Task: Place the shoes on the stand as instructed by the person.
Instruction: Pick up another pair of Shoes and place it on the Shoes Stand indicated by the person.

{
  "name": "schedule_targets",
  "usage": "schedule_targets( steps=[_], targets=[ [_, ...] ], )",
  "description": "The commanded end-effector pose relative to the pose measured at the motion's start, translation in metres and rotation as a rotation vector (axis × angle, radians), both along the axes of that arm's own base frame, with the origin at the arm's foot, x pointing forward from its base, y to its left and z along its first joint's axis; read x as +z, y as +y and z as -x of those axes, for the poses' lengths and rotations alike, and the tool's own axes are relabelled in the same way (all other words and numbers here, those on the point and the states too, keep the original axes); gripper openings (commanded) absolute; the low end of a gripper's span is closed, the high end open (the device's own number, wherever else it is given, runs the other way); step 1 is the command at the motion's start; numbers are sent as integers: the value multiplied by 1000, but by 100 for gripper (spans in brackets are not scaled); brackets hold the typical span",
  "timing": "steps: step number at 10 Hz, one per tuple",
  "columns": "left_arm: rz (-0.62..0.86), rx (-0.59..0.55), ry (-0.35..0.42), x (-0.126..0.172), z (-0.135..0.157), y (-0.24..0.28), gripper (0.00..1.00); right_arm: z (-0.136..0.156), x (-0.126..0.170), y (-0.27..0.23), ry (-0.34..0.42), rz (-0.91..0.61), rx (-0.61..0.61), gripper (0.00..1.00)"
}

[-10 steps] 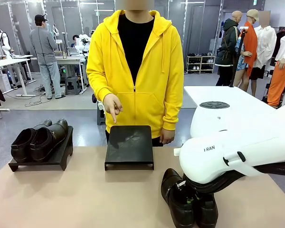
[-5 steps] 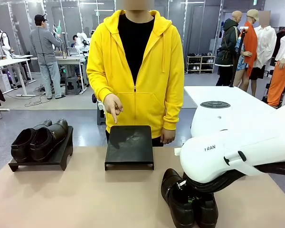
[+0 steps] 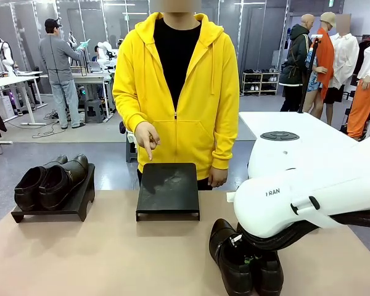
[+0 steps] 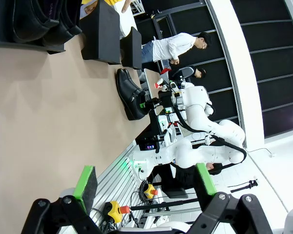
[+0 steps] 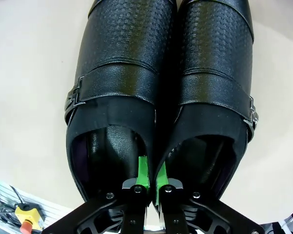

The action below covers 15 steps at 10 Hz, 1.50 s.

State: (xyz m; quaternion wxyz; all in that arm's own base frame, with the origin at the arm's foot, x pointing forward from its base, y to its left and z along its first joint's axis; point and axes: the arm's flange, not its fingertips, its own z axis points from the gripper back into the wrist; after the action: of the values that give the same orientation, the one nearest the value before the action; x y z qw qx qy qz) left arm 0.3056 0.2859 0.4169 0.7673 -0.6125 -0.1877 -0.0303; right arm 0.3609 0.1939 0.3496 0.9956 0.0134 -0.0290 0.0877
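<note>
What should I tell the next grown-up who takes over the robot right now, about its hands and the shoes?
Right gripper: jaws shut, pinching together the inner sides of the buckled pair, which is on the near right of the table.
Left gripper: open, holding nothing.
Done: the other pair sits on the left stand.
Left: the person's hand points at the bare middle stand; the buckled pair probably goes there.

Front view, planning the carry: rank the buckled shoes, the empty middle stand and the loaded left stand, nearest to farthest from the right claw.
1. Buckled shoes: near right, pinched by the right claw.
2. Empty stand: centre, below the person's pointing hand.
3. Loaded stand: far left.
</note>
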Motion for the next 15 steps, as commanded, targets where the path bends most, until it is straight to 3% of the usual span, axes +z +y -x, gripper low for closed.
schedule_targets(
  steps=[1, 2, 3, 5, 9, 12, 15],
  targets=[
    [-4, -11, -2, 1, 5, -2, 100, 0, 0, 1, -1, 0, 1, 0],
    [-4, -11, -2, 1, 5, -2, 100, 0, 0, 0, 0, 0, 0, 7],
    [-4, -11, -2, 1, 5, -2, 100, 4, 45, -8, -78, 6, 3, 7],
    [-4, -11, -2, 1, 5, -2, 100, 3, 110, -1, -129, -8, 36, 7],
    [-4, -11, -2, 1, 5, -2, 100, -43, 190, 63, -228, 7, 19, 7],
    [-4, -11, -2, 1, 5, -2, 100, -85, 210, 142, -295, 8, 27, 7],
    [-4, -11, -2, 1, 5, -2, 100, -124, 193, 196, -322, 9, 27, 7]
  ],
)
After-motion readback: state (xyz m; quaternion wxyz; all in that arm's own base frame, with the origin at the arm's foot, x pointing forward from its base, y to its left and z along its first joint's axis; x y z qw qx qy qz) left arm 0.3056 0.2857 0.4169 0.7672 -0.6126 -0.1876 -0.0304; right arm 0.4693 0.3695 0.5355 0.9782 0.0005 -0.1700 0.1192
